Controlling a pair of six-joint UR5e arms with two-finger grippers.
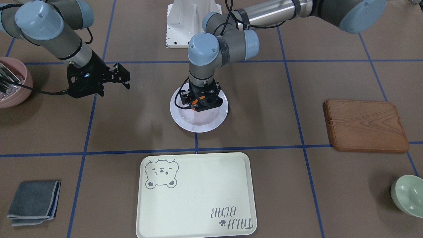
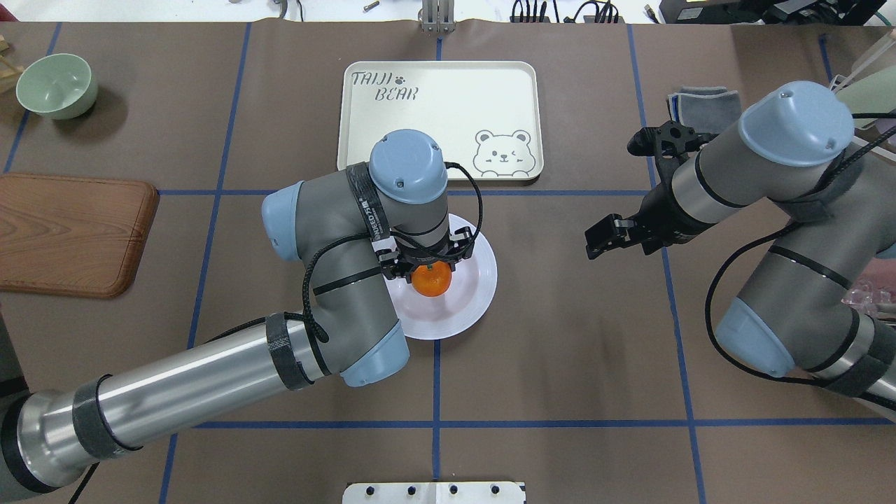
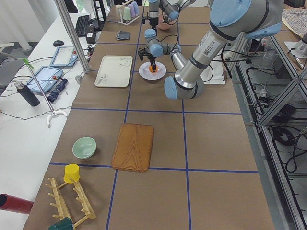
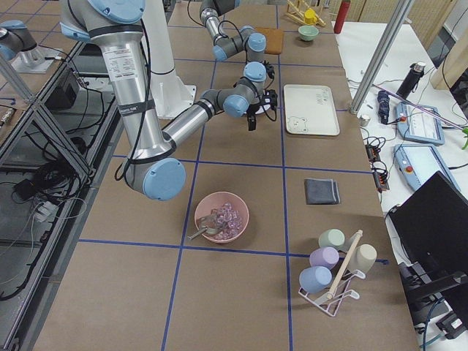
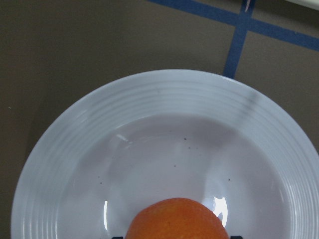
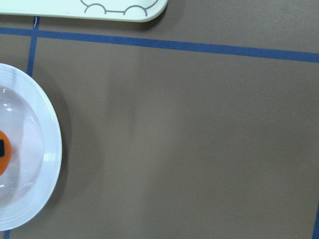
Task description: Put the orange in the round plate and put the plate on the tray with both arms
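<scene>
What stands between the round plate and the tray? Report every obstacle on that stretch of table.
Nothing visible does. Only bare table and a blue tape line lie between the round plate and the tray. The left end effector is above the plate, shut on the orange.

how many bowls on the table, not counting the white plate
2. A pale green bowl sits near the wooden board at the robot's left end. A pink bowl holding clear pieces sits at the right end. Others may be hidden.

Brown table [image 2: 560, 364] bears round plate [image 2: 486, 280], tray [image 2: 448, 119], wooden board [image 2: 70, 234], green bowl [image 2: 56, 85], cloth [image 2: 703, 101].
</scene>
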